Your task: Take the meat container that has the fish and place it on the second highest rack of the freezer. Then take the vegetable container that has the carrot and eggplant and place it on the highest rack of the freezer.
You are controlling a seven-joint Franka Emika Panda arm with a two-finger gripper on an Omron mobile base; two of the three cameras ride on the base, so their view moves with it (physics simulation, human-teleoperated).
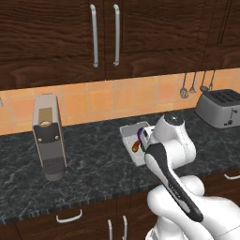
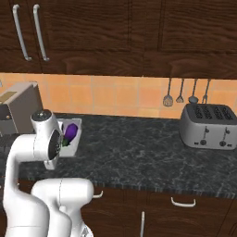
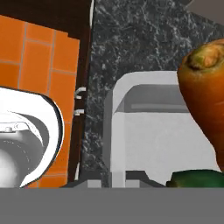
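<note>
Vegetable container (image 1: 131, 140), white, on dark counter (image 1: 93, 154) below arm's wrist; one carrot (image 3: 205, 96), one eggplant and one green vegetable inside. Gripper jaws narrow, probably pinching tray's near wall; contact hidden. Lift straight, keep tray level so nothing rolls out. One toaster (image 2: 207, 125), four hanging utensils (image 2: 185, 95).

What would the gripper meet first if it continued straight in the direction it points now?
Probably the white container: the hand view looks right at its wall and floor, with the carrot close on one side. Depth is unclear, and the gripper, shut, may already be gripping its edge.
</note>
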